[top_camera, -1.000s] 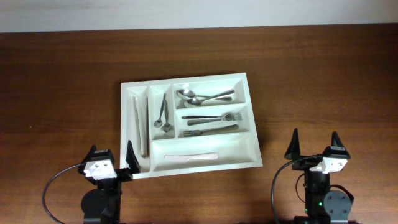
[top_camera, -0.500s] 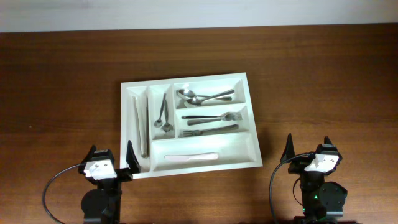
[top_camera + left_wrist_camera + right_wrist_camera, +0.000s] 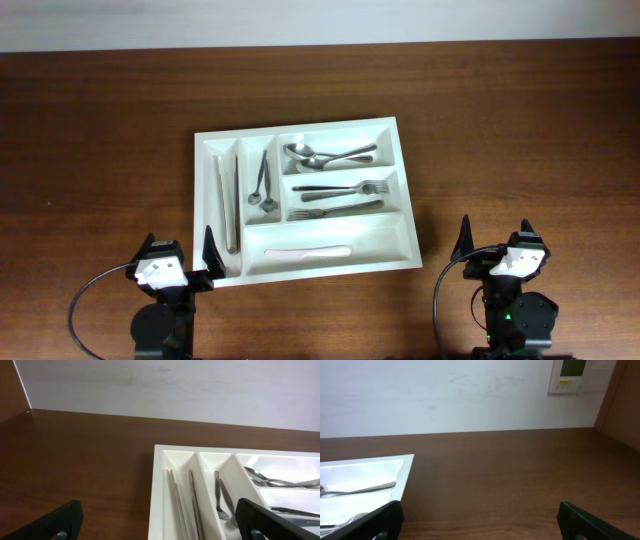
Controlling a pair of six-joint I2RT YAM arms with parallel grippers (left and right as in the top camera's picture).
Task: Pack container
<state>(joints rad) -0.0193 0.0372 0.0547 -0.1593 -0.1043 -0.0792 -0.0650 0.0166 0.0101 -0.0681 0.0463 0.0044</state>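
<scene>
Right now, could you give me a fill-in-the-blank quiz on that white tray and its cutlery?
1. The tray is divided into ____ compartments.
2. The tongs lie in a slot that is ____, not wide.
3. In the wide slots, the forks lie between the spoons and a single white ____.
Missing words: five; narrow; knife.

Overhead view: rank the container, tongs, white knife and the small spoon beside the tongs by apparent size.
1. container, by far the largest.
2-3. tongs and white knife: too similar in length to rank.
4. small spoon.
</scene>
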